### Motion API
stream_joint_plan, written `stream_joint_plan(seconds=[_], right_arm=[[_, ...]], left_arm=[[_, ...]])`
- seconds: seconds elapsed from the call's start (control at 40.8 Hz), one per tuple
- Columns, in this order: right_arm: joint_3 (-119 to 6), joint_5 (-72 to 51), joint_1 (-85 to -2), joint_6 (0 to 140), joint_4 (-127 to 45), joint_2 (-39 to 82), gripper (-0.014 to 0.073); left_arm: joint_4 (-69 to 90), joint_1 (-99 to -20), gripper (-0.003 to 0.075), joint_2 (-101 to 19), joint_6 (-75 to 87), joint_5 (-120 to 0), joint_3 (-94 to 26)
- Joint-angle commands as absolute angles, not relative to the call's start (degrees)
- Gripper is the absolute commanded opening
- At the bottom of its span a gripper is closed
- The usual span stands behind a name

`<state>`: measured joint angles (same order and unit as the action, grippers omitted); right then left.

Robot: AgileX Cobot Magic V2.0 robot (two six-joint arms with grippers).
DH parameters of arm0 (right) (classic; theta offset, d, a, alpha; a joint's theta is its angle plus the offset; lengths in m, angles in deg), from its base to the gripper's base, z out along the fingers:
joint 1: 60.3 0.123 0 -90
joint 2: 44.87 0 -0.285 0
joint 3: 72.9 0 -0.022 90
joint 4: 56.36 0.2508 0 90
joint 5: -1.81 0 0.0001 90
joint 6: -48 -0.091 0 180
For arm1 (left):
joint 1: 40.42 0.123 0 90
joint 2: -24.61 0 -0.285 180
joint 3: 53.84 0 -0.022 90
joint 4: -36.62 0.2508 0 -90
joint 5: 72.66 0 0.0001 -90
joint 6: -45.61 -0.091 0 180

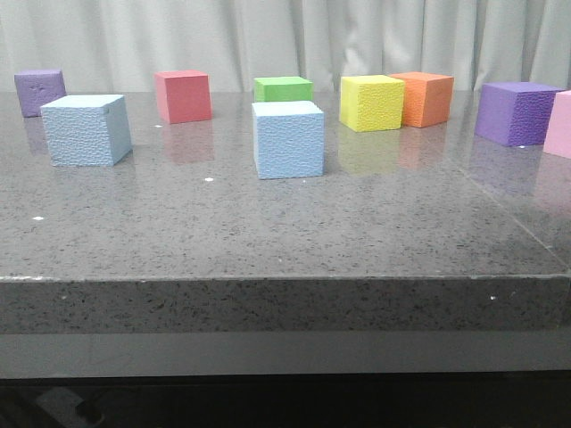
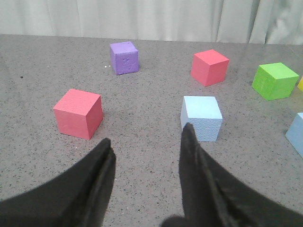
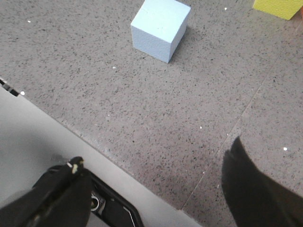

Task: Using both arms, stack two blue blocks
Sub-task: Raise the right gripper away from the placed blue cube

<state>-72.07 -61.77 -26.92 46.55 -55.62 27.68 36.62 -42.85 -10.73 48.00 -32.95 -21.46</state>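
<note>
Fingers of the left gripper (image 2: 147, 137) are spread apart with nothing between them, tips well above the grey speckled table (image 1: 285, 232). Right gripper (image 3: 156, 156) fingers are also wide apart and empty, hanging over the table's near edge, one finger (image 3: 71, 189) out past the edge, the other (image 3: 255, 189) above the stone. Neither gripper shows in the front view.

Two blue blocks sit flat on the table, well apart from each other. Left blue block (image 1: 86, 130) is near the left side; in the left wrist view it (image 2: 202, 117) lies just beyond the tip of one finger (image 2: 189, 142), but well below it. Middle blue block (image 1: 288, 139) sits roughly centre, just in front of a green block (image 1: 284, 89); the right wrist view shows it (image 3: 160, 29) well away from the right gripper, upright, nothing on it.

Other blocks along the back: small purple block (image 1: 39, 91) far left, red block (image 1: 183, 95), yellow block (image 1: 371, 102) touching or just beside an orange block (image 1: 426, 98), bigger purple block (image 1: 517, 112), pink block (image 1: 559, 123) at the right edge. Left wrist view adds another red block (image 2: 78, 113) near the left gripper. White curtain (image 1: 285, 36) behind.
</note>
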Motion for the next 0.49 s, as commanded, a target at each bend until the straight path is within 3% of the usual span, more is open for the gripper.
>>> stream_joint_plan(seconds=[0.0, 0.466], right_arm=[[-68.0, -54.7, -27.3, 47.2, -54.9, 21.1, 0.0575], [-47.9, -40.5, -27.3, 47.2, -54.6, 0.2, 0.0575]], left_arm=[[36.6, -42.8, 0.0311, -11.4, 48.1, -37.6, -23.0], [36.6, -42.8, 0.0311, -11.4, 48.1, -37.6, -23.0]])
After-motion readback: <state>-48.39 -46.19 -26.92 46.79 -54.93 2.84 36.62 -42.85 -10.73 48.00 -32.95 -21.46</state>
